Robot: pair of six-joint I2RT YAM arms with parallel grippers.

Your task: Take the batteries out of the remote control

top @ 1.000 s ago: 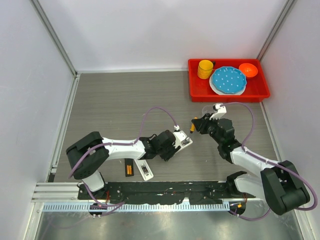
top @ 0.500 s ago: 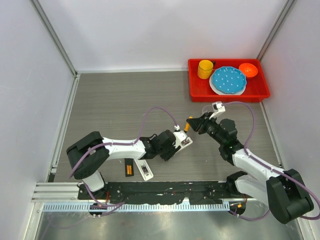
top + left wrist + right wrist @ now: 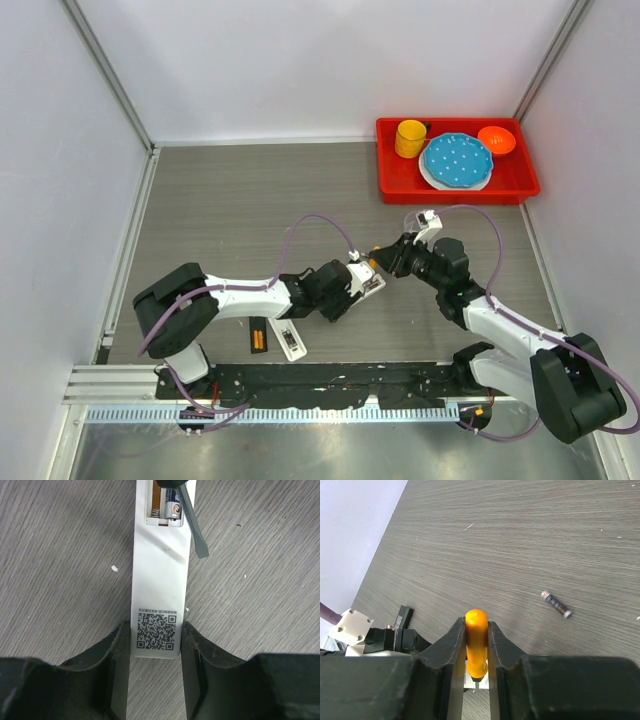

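Note:
The white remote control lies on the table with its QR-code end between the fingers of my left gripper, which is shut on its sides. At its far end the battery bay is open, and one of the batteries sits inside beside a spring. A grey screwdriver blade reaches over the edge of that bay, its tip outside it. My right gripper is shut on the screwdriver's orange handle. Another battery lies loose on the table. From above, my right gripper is just right of the remote control.
A black piece with an orange strip and a white piece lie near the left arm's base. A red tray at the back right holds a yellow cup, a blue plate and an orange bowl. Purple cables loop over both arms.
My right gripper has carried the screwdriver left and down to the remote's open end. The left gripper and the remote have stayed where they were.

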